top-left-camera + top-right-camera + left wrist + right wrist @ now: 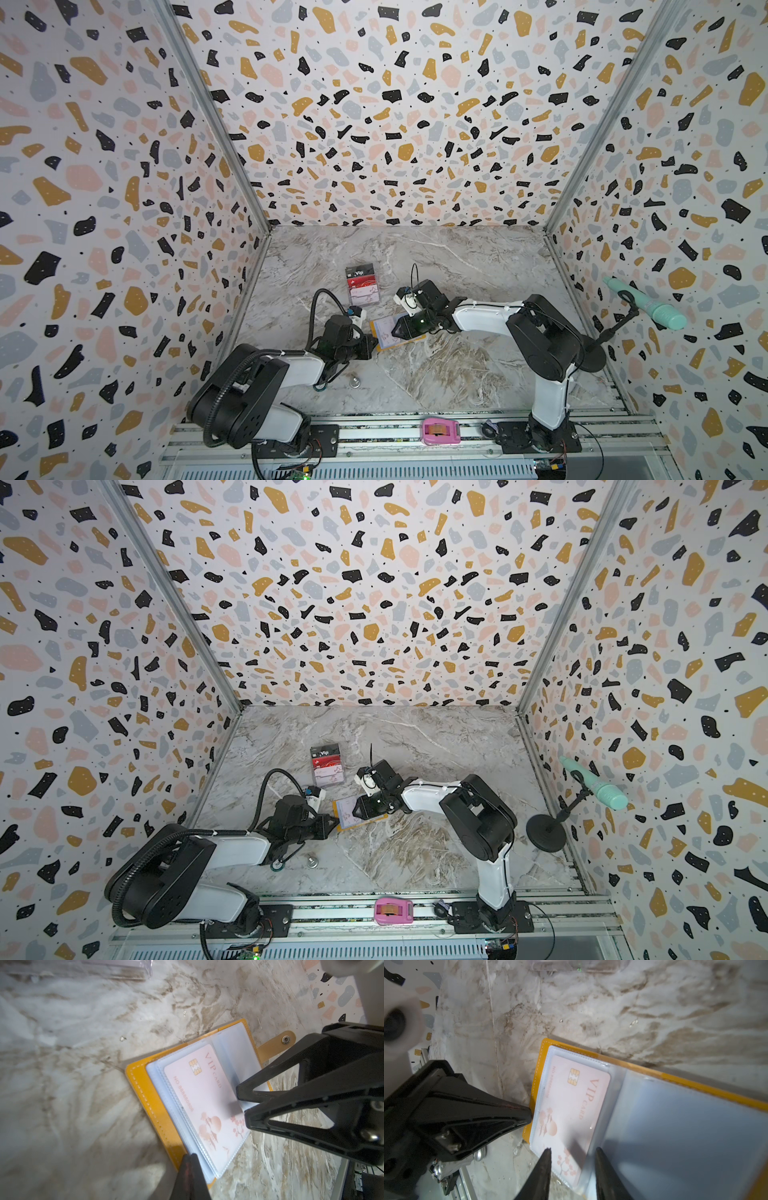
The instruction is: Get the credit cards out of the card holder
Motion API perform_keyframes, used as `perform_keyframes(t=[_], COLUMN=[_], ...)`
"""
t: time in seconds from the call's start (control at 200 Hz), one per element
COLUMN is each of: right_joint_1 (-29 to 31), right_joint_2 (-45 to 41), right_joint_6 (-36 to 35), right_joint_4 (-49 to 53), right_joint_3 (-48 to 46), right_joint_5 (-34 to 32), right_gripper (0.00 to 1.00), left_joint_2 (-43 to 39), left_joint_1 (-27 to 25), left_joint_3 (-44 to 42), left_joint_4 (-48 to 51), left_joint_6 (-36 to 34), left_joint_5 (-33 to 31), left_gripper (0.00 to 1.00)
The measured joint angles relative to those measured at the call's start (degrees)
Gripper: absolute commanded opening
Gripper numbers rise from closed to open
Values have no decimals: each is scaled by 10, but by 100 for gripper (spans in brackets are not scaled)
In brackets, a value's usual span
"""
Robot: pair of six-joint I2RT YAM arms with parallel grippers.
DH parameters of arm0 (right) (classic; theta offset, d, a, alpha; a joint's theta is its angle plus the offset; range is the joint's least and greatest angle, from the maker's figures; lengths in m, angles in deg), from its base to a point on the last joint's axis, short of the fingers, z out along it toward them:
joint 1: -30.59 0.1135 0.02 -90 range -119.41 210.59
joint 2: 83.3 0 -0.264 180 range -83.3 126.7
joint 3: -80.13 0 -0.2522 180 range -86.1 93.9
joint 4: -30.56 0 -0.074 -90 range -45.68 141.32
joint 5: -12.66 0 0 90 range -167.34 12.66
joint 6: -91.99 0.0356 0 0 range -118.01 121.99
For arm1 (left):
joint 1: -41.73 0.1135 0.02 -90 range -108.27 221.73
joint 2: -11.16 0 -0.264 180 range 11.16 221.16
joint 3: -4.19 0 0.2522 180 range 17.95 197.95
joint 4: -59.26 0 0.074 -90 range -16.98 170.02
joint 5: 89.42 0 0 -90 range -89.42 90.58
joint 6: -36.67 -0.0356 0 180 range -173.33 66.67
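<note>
The mustard-yellow card holder (388, 332) (347, 812) lies open on the marble table between both grippers. A white credit card (199, 1101) (571, 1105) with pink floral marks and "VIP" lettering sits inside a clear sleeve. My left gripper (190, 1156) (376, 343) is shut, its tip resting on the edge of the yellow cover (145, 1093). My right gripper (573, 1148) (243, 1105) is open, its fingers straddling the card's flowered end and the sleeve edge. A dark red credit card (359, 274) stands in the clear tiered stand behind.
The acrylic stand (363, 297) is just behind the holder. A silver bolt (354, 382) lies near the left arm. A pink tape dispenser (441, 432) sits on the front rail. A teal microphone (648, 309) on a black stand (590, 359) is at the right wall.
</note>
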Motion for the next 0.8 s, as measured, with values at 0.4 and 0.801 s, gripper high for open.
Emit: perform_keyframes(t=[0.4, 0.801], right_joint_1=[-11, -28], right_joint_2=[17, 18], right_joint_6=[35, 68], right_joint_4=[-33, -81], right_joint_3=[0, -10], right_joint_5=[39, 100], right_gripper=[31, 30], left_joint_2=[1, 3], left_joint_1=[0, 0], left_joint_3=[2, 4], left_joint_4=[3, 3], left_joint_6=[0, -1], left_joint_5=[0, 0], left_gripper=[0, 0])
